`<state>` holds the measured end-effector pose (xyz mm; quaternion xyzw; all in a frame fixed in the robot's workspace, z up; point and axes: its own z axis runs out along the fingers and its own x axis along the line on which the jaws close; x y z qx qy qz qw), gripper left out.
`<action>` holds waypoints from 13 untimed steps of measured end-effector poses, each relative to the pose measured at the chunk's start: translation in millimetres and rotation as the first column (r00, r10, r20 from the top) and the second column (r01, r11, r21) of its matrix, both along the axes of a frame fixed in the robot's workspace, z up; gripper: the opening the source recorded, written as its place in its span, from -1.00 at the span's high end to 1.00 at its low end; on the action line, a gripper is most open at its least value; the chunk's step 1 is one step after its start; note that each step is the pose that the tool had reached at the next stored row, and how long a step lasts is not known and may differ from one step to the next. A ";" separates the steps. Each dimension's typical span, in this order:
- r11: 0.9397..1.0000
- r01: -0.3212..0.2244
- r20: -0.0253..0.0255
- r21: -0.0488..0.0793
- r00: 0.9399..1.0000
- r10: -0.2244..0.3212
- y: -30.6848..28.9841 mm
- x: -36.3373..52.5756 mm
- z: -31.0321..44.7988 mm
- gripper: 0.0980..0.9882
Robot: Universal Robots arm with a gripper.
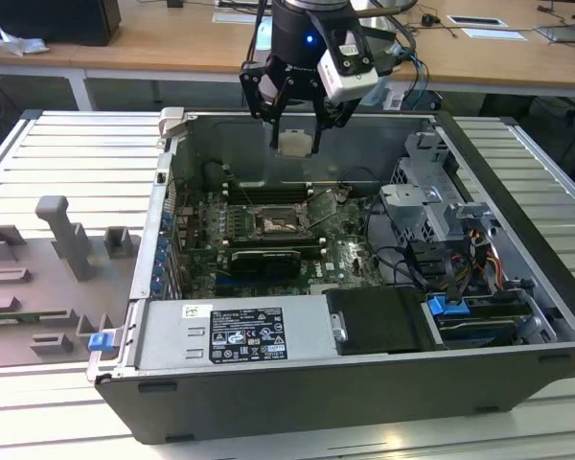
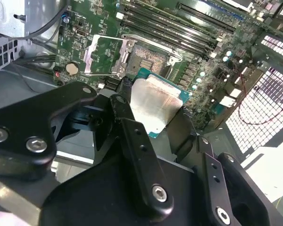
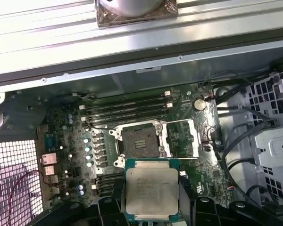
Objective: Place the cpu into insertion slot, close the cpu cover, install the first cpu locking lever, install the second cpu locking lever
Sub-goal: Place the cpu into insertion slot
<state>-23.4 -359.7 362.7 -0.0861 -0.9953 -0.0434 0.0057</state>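
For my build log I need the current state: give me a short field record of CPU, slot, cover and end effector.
cpu: gripped, above board, not seated
end effector: shut on cpu
slot: empty, uncovered
cover: open, folded back beside slot

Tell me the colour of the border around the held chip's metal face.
Teal-green, framing the silvery face of the chip; clearest in the first wrist view.
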 end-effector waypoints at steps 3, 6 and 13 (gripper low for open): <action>1.000 0.021 0.000 -0.001 1.000 -0.021 0.0 0.0 -0.2 0.00; 0.999 0.049 0.000 -0.002 0.999 -0.049 0.0 0.0 -0.4 0.00; 0.996 0.089 0.000 -0.004 0.996 -0.089 0.0 0.0 -0.8 0.00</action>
